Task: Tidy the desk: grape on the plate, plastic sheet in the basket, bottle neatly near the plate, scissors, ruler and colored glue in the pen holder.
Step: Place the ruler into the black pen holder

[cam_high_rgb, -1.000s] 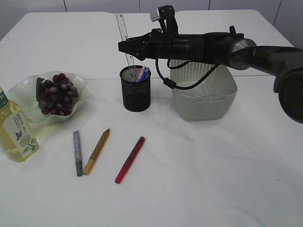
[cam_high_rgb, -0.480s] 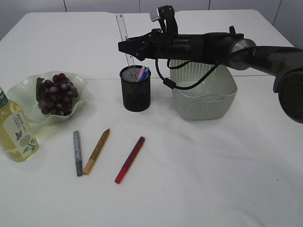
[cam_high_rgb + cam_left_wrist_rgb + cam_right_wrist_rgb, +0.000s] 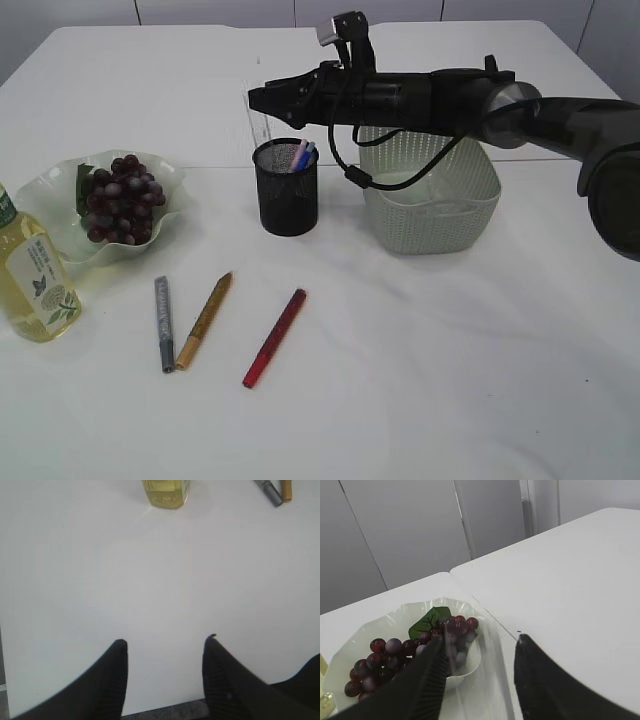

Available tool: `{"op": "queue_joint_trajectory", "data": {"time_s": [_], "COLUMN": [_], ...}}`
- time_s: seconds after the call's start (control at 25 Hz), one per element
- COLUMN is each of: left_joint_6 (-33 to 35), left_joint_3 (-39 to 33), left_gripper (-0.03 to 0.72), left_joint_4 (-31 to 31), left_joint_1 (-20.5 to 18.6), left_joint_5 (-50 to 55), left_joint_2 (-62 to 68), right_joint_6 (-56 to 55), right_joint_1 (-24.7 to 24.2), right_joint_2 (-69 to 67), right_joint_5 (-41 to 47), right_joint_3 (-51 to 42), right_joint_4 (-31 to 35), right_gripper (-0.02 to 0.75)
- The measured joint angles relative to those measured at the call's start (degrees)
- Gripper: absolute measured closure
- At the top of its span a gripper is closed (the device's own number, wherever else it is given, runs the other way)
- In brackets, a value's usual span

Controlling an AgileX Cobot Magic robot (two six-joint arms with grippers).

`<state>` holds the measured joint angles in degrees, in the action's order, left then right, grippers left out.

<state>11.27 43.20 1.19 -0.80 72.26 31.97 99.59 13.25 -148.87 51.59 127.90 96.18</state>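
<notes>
My right gripper (image 3: 258,97) hangs open above and just behind the black mesh pen holder (image 3: 287,195). The clear ruler (image 3: 258,125) is a faint blur dropping at the holder's back rim. In the right wrist view the ruler (image 3: 480,680) streaks between the spread jaws of the gripper (image 3: 480,639). Pink and blue scissors handles (image 3: 301,155) poke out of the holder. Grey (image 3: 163,323), gold (image 3: 205,320) and red (image 3: 274,337) glue pens lie on the table. Grapes (image 3: 120,198) sit on the plate (image 3: 60,190), with the bottle (image 3: 35,275) beside it. My left gripper (image 3: 165,640) is open over bare table. I cannot make out the plastic sheet.
The pale green basket (image 3: 430,215) stands right of the pen holder, under my right arm. The bottle (image 3: 165,492) and two glue pen tips (image 3: 272,489) lie at the far edge of the left wrist view.
The right jaws have spread and the ruler, which stood tall out of the holder, has slipped downward into a blur. The left gripper has not moved.
</notes>
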Motion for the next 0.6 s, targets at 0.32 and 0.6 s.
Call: {"op": "queue_joint_trajectory", "data": {"time_s": [0.32, 0.6], "left_joint_6": [0.0, 0.0], "left_joint_3": [0.0, 0.0], "left_gripper": [0.336, 0.338], "left_joint_4": [0.0, 0.0], "left_joint_1": [0.0, 0.0], "left_joint_5": [0.0, 0.0], "left_joint_2": [0.0, 0.0], "right_joint_6": [-0.5, -18.4], "right_joint_1": [0.0, 0.0], "right_joint_2": [0.0, 0.4], "right_joint_5": [0.0, 0.1], "right_joint_3": [0.0, 2.5], "right_joint_4": [3.1, -0.7], "right_gripper": [0.398, 0.397]}}
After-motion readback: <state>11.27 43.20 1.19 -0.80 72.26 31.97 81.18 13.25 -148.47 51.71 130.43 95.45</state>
